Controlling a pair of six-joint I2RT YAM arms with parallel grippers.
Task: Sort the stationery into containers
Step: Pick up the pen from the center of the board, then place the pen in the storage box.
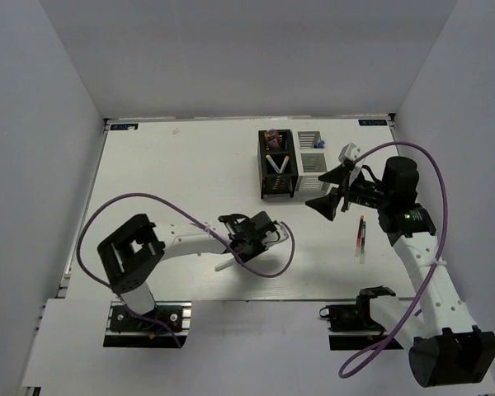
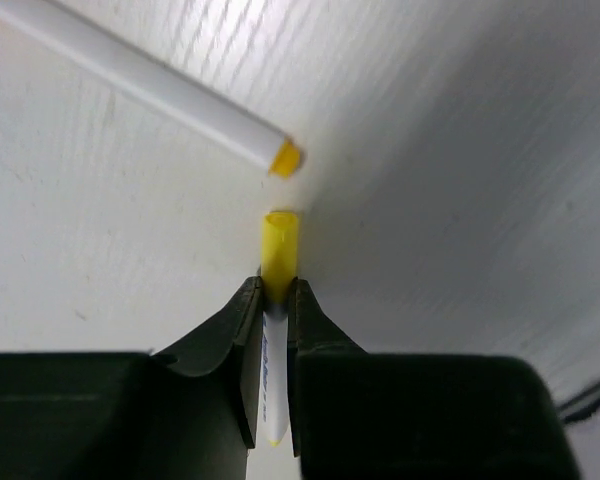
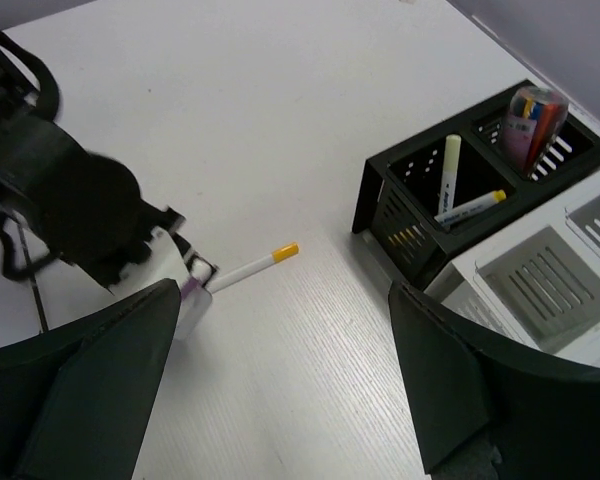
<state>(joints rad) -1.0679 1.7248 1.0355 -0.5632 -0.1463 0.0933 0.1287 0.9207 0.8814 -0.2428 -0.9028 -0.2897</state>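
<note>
Left end effector [image 2: 277, 292]: pinching white pen [image 2: 279, 240], low at counter [image 1: 173, 181] centre; second pen [image 2: 140, 85] lies just beside. Right end effector [image 1: 334, 188]: spread, right of black organizer [image 1: 278, 191].

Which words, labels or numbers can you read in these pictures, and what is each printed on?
No text here can be read.
Bluish print on the white pen held in the left gripper: blurred.
Dark print on the pens in the black organizer: too small.
Blue stickers at the far corners of the table: too small.
</note>
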